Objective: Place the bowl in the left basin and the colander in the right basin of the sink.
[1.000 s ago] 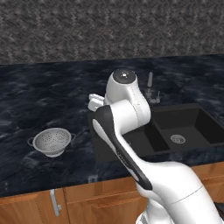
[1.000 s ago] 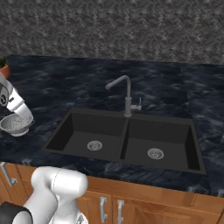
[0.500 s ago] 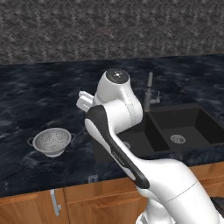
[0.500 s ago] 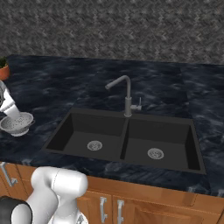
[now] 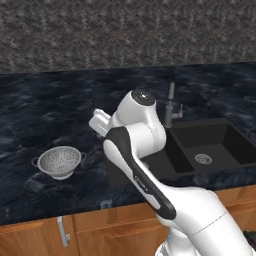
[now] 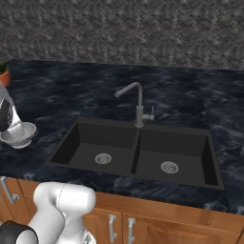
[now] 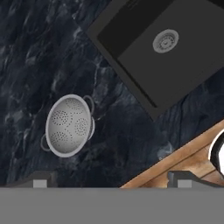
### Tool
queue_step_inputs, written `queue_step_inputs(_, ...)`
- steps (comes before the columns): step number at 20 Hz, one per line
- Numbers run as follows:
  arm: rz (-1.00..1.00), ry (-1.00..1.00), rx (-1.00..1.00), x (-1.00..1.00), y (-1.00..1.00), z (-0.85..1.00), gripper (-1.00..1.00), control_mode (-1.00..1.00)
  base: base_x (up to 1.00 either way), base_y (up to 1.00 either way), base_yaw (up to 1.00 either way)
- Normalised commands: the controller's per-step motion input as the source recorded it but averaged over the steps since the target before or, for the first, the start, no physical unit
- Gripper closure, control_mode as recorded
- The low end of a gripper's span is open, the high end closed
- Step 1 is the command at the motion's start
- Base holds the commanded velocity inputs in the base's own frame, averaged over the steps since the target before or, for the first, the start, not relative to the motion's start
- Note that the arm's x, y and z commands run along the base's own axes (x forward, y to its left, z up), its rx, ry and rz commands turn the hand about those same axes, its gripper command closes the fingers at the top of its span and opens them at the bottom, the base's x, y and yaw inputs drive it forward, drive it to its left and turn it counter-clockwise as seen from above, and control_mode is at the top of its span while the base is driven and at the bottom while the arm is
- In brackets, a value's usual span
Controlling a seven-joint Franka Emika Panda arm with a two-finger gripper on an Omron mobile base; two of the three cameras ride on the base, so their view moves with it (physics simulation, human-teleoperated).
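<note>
Colander (image 5: 59,162) sits on counter (image 5: 45,115), left of sink (image 6: 136,152). Faucet (image 6: 136,102) stands behind the divider, between left basin (image 6: 97,150) and right basin (image 6: 174,157).

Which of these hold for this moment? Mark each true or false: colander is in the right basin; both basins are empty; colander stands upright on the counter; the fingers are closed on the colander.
1. The colander is in the right basin. False: it sits on the counter, left of the sink.
2. The left basin and the right basin are empty. True.
3. The colander stands upright, opening up. True.
4. The fingers grip the colander. False: they are spread apart, above it.
</note>
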Motion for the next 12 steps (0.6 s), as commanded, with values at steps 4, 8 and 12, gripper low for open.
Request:
queue_step_inputs(4, 0.0, 0.0, 0.14, 0.08, 0.0, -0.3, -1.0, -1.0, 0.0, 0.0, 0.0)
queue_step_inputs(8, 0.0, 0.0, 0.15, 0.03, 0.0, -0.15, -1.0, -1.0, 0.0, 0.0, 0.0)
queue_step_inputs(12, 0.0, 0.0, 0.1, 0.0, 0.05, -0.13, -1.0, -1.0, 0.0, 0.0, 0.0)
